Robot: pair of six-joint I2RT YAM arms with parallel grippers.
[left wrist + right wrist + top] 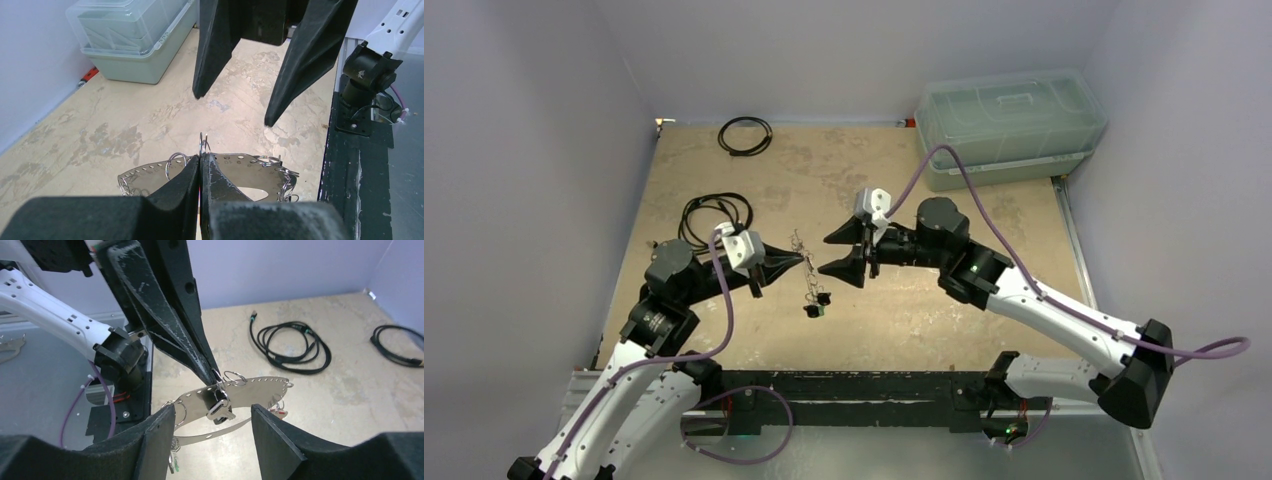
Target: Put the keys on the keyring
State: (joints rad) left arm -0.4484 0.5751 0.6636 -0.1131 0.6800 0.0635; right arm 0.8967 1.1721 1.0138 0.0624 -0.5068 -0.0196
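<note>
Currently left claw (798, 260) is clamped shut on the keyring (801, 244), centre of the top view, tips pinched on the ring's upper edge, ring held up off the tabletop (874, 170). Keyring (260, 386) is a flat silver band with a row of small holes along it, lower centre in the right wrist view, with several thin wire loops (234, 376) threaded through the holes. Left wrist view has the same keyring (240, 162) at bottom centre, crossing just behind the closed fingers (220, 185). Keys (815, 302) dangle under the ring, just below centre in the top view: two black heads, one green beside them, too small to say more. In the right wrist view a silver key piece sits against the band right below the left claw (214, 374), and a green bit shows at the bottom edge, left of centre

Right claw (828, 254) is released, jaws wide apart, facing the left claw from the right of frame, tips just beside the ring. In its own wrist view the two fingers (155, 440) rise from the bottom edge either side of the band, with a gap on both sides. In the left wrist view the right claw (234, 109) hangs from top centre, above the ring

Rest: clear lidded bin (1009, 125) upper right, thin black cable loop (745, 135) at top left of centre, black coiled cord (714, 210) left of centre near the left claw
</note>
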